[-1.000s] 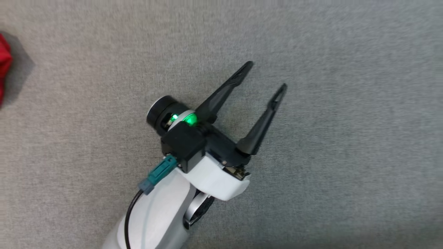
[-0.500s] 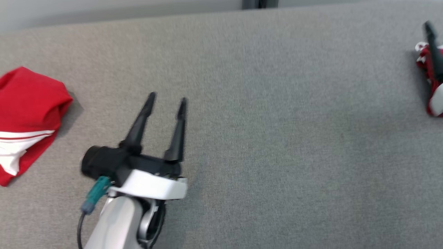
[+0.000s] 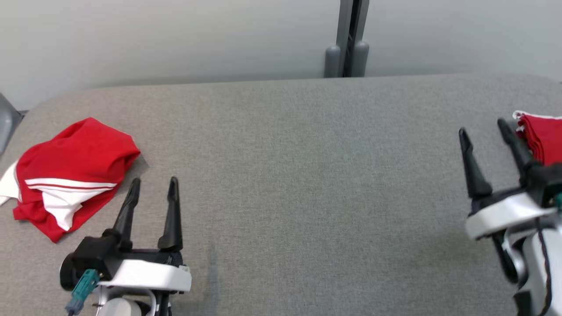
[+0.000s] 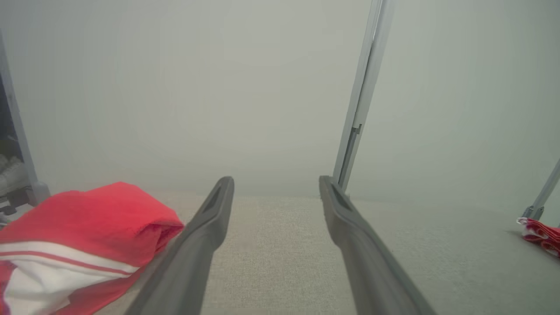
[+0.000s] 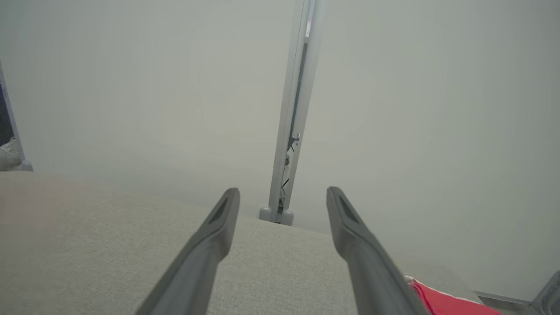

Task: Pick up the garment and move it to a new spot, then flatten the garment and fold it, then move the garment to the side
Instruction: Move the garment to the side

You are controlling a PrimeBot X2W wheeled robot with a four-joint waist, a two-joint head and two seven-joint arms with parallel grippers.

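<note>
- The head camera has swung up since a second ago, so the grey post (image 3: 351,39) behind the table (image 3: 307,175) is now in it. Within that shift, the left gripper (image 3: 154,181) has turned from a slant to point towards the post's side of the table.
- Left gripper: jaws spread and empty, well left of the post.
- Right gripper (image 3: 482,127): spread and empty too, well right of the post.
- The garment (image 3: 72,171), red with white stripes, lies crumpled far left of the post, just beside the left gripper's outer finger. I cannot tell whether they touch.
- A folded red stack (image 3: 542,140) lies far right of the post, just beyond the right gripper.
- Risks, as I judge them:
  - A pinch on one loose layer would drag the heap instead of lifting it.
  - A careless right-arm swing could knock the stack.
</note>
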